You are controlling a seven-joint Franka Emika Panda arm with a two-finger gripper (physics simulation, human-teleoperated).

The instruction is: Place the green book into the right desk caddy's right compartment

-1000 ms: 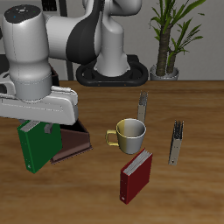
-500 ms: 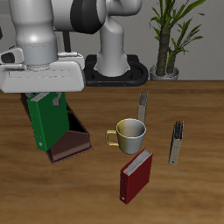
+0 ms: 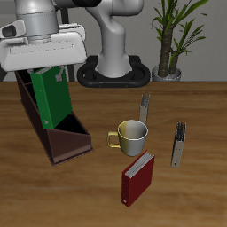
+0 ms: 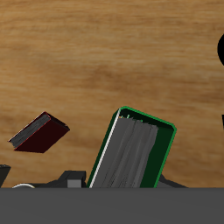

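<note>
The green book (image 3: pixel 49 99) hangs tilted in the air under the gripper (image 3: pixel 46 73), its lower end just above the right desk caddy (image 3: pixel 64 140). The gripper's fingers are closed on the book's upper edge. The exterior view shows the book's green cover and the long brown caddy running beneath it, with its sloping sides and open end near the table (image 3: pixel 195 191) middle. The right compartment cannot be told apart from the other bays there.

The wrist view shows what the exterior one hides: the book (image 4: pixel 131 150) end-on, its page edges framed by the green cover, hanging over bare wood. It also catches the red book (image 4: pixel 39 132) standing upright, well apart.

In the exterior view the red book (image 3: pixel 137 176) stands near the front edge. A cream mug (image 3: pixel 131 136) stands just behind it, beside the caddy's end. Two thin upright grey pieces, one (image 3: pixel 144 108) behind the mug and one (image 3: pixel 179 144) off to the side, stand apart. A potted plant (image 3: pixel 170 40) stands at the back.
</note>
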